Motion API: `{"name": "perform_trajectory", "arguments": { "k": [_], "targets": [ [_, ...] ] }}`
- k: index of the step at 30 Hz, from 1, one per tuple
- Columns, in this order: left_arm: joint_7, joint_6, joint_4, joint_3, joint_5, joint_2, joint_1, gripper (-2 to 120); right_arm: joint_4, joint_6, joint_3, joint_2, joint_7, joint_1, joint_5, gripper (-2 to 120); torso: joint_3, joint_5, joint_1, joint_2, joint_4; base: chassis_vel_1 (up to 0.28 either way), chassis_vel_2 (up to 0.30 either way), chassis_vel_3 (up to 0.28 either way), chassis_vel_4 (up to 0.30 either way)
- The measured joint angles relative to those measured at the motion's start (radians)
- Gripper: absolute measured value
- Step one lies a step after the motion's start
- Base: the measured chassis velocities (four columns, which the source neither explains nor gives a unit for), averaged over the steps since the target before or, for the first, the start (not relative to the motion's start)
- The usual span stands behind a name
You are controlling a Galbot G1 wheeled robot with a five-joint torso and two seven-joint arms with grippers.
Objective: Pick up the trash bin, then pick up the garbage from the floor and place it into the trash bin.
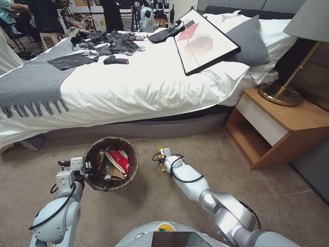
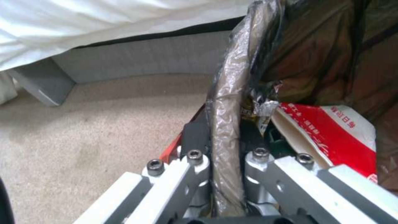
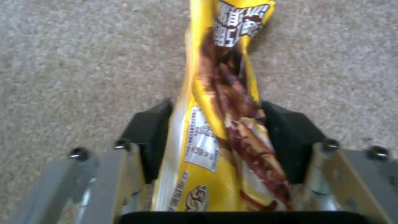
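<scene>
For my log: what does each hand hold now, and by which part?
Left hand pinches the trash bin by its bag-lined rim. Right hand is still closing on a yellow wrapper around its middle.

Bright, even room light across the head view, white bedding close to washing out. A soft shadow spreads on the carpet just beneath the right gripper. Straight lines bow near the edges. The left wrist view is soft, glare running down the bag-covered rim between the left gripper's fingers. In the right wrist view, the yellow wrapper is blurred.
</scene>
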Motion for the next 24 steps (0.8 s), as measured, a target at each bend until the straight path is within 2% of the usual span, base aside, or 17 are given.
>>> {"name": "perform_trajectory", "arguments": {
  "k": [1, 2, 5, 7, 9, 10, 11, 13, 24],
  "targets": [
    [0.0, 0.0, 0.0, 0.0, 0.0, 0.0, -0.001, 4, 0.0, 0.0, 0.0, 0.0, 0.0, 0.0, 0.0, 48, 0.0, 0.0001, 0.0, 0.0, 0.0001, 0.0, 0.0, 0.0, 0.0],
    [0.0, 0.0, 0.002, 0.0, 0.0, 0.0, -0.002, 4, 0.001, 0.0, 0.0, -0.004, 0.0, 0.0, 0.0, 39, 0.0, 0.0002, 0.0, 0.0, 0.0001, 0.0, 0.0, 0.0, 0.0],
    [0.0, 0.0, 0.003, 0.0, 0.0, 0.0, -0.004, 4, 0.001, 0.0, 0.001, -0.006, -0.001, 0.0, 0.0, 32, 0.0, -0.0001, 0.0, 0.0, 0.0, 0.0, 0.0, 0.0, 0.0],
    [0.0, 0.0, 0.003, 0.0, 0.0, -0.001, -0.004, 4, 0.0, 0.0, 0.003, -0.007, -0.002, -0.001, 0.0, 21, 0.0, -0.0001, 0.0, 0.0, -0.0001, 0.0, 0.0, 0.0, 0.0],
    [0.0, 0.0, 0.003, 0.0, 0.0, -0.001, -0.003, 4, 0.0, 0.0, 0.003, -0.007, -0.002, -0.001, 0.0, 18, 0.0, 0.0, 0.0, 0.0, 0.0, 0.0, 0.0, 0.0, 0.0],
    [0.0, -0.001, 0.005, 0.0, 0.0, -0.001, -0.003, 4, -0.001, 0.0, 0.004, -0.008, -0.002, -0.002, -0.001, 10, 0.0, -0.0007, 0.0, 0.0, -0.0002, 0.0, 0.0, 0.0, 0.0],
    [0.0, -0.001, 0.005, 0.0, 0.0, -0.001, -0.003, 4, -0.001, 0.0, 0.004, -0.008, -0.002, -0.002, -0.001, 10, 0.0, -0.0007, 0.0, 0.0, -0.0002, 0.0, 0.0, 0.0, 0.0],
    [0.0, -0.001, 0.007, -0.002, -0.001, -0.001, -0.004, 4, 0.003, -0.001, 0.004, -0.009, -0.001, -0.005, -0.001, 0, 0.0, -0.0003, 0.0, 0.0, -0.0003, 0.0, 0.0, 0.0, 0.0],
    [0.001, -0.002, 0.01, -0.004, -0.003, -0.001, -0.008, 4, 0.076, -0.028, 0.006, -0.052, 0.018, -0.015, 0.049, 0, 0.0, -0.0008, 0.0, 0.0, -0.001, 0.0, 0.0, 0.0, 0.0]
  ]
}}
